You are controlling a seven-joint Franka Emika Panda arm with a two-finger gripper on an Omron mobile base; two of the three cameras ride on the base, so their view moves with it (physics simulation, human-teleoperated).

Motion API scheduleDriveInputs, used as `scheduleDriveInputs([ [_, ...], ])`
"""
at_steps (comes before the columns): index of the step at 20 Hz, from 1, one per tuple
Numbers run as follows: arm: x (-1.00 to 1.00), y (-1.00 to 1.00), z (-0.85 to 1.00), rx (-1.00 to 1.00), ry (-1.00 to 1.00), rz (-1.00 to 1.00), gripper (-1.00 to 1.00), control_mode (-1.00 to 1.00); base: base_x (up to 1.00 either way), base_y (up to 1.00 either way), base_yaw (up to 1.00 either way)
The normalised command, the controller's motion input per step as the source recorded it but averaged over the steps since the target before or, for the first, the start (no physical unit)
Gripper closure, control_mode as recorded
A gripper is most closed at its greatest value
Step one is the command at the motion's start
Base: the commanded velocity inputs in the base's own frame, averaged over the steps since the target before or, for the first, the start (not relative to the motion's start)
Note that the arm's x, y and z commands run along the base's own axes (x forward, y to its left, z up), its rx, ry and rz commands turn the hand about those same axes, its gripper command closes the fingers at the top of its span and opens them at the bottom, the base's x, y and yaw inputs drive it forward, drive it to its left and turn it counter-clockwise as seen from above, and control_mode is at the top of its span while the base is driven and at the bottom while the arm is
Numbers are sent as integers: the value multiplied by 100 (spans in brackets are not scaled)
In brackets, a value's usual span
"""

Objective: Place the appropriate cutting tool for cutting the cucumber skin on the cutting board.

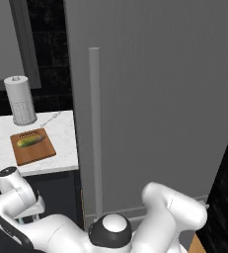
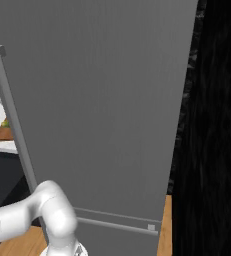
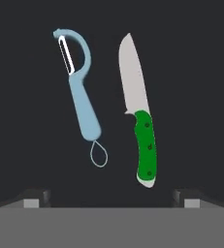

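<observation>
Light-blue peeler (image 3: 79, 87) lies untouched beside the knife (image 3: 140, 116) on a dark surface below my spread, empty hand (image 3: 111, 198); grasping and carrying to the cutting board (image 1: 34, 147), where the cucumber (image 1: 28, 142) rests, remain.

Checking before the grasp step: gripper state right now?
Gripper: jaws open, holding nothing; it hangs above the light-blue peeler and the green-handled knife.
</observation>
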Motion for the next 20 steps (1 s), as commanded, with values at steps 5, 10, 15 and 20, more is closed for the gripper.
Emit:
scheduleDriveInputs([
  [5,31,28,-33,0,4,0,-100,-100,0,0,0],
  [10,19,11,-48,-3,2,0,-100,-100,0,0,0],
  [15,16,2,-47,-6,0,0,-100,-100,0,0,0],
  [20,5,16,-30,0,0,0,-100,-100,0,0,0],
])
